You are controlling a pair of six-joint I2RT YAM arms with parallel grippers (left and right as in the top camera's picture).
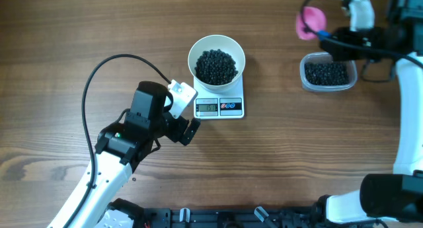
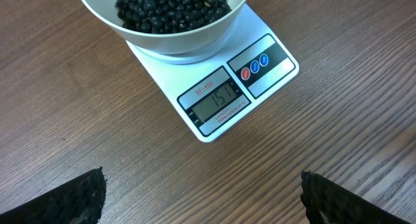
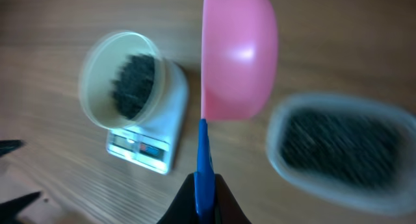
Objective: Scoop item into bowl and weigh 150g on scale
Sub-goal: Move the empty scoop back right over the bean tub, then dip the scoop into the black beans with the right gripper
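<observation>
Left fingers [image 2: 71,201]: released, spread wide, nothing between them; hovering well above table [image 2: 78,120] just short of scale, wrist camera aimed at display.
Scale [image 1: 220,108]: flat on table, about mid-table.
Display [image 2: 218,100]: looks like 151; last digit not fully certain.
Bowl [image 2: 175,42]: white, sitting on scale platform and covering most of it; display and buttons [image 2: 255,65] unobstructed.
Beans [image 1: 216,66]: dark heap inside bowl, covering bottom, below rim.
Right fingers [image 3: 182,208]: clenched on blue handle [image 3: 203,162] of scoop.
Scoop [image 3: 237,52]: pink, held up off table near tub, well apart from bowl; turned on edge toward wrist camera, so inside hidden there; no beans visible in it from overhead, as far as can be made out.
Tub [image 1: 305,75]: clear plastic, right side of table, good stock of beans inside.
Done: beans scooped into bowl, bowl on scale, reading at or a hair over target, judging by display.
Remaining: probably just confirming reading and parking scoop; if strict on target, take out a bean or two.
Risk: any bump to bowl or scale from left fingers would shift reading; best kept off it.
</observation>
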